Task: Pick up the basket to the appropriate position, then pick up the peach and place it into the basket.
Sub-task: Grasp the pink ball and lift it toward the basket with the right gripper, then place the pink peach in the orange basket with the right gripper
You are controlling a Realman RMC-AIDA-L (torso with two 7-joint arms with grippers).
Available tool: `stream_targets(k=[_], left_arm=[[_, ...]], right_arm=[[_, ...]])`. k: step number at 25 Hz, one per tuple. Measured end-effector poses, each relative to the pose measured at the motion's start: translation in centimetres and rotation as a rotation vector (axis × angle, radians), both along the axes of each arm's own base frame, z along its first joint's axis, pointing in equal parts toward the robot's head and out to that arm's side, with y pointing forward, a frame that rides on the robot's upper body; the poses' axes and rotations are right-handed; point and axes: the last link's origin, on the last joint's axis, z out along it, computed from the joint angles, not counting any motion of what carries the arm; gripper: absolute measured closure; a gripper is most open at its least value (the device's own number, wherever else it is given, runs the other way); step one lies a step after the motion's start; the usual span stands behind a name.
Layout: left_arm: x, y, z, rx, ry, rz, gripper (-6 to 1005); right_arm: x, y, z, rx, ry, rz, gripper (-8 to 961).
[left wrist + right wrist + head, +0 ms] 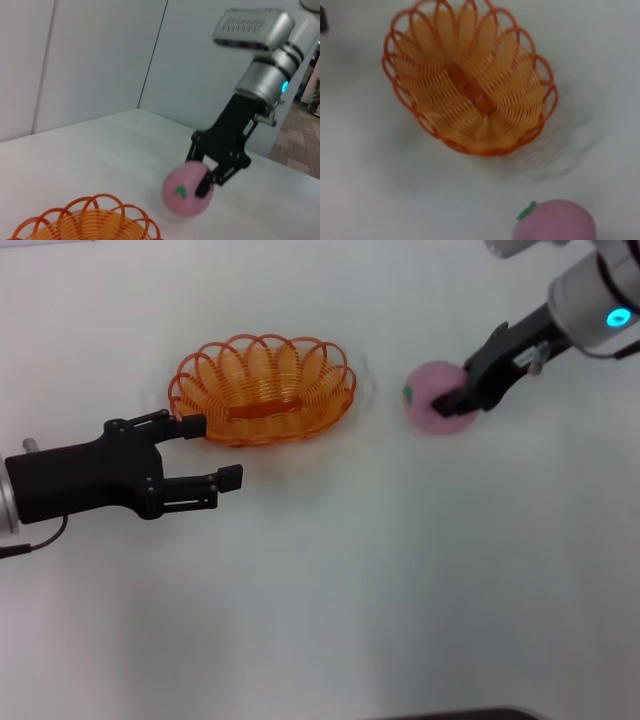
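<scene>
Right gripper (466,392): fingers clamped around peach (432,400) just above table (400,570).
Left gripper (215,452): jaws apart, beside basket (264,390).

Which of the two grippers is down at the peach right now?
The right gripper: its jaws straddle the peach. The left gripper sits open beside the basket, holding nothing.

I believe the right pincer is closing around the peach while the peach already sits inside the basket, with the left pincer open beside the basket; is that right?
Not quite: the peach is not inside the basket; it is held just above the table beside it, and the basket is empty, as the head view shows. The rest holds: the right pincer is around the peach and the left pincer is open beside the basket.
</scene>
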Motion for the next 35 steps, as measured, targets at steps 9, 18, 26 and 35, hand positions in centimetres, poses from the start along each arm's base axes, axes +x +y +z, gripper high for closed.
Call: stream_targets(k=[9,18,26,35], left_arm=[[0.1,0.0,0.1,-0.003,-0.002,-0.005,114],[0.2,0.0,0.2,-0.009,-0.005,-0.01,113],[0.2,0.0,0.1,-0.02,0.007,-0.016,113],[0.2,0.1,0.1,-0.018,0.015,-0.015,113]], right_arm=[[-4.4,0.1,4.5,0.042,0.047,0.08,722],[-8.6,0.3,5.8,0.05,0.071,0.174,790],[-9.6,1.4,3.0,0.035,0.084,0.199,841],[-9.4,3.0,-2.4,0.059,0.222,0.242,904]])
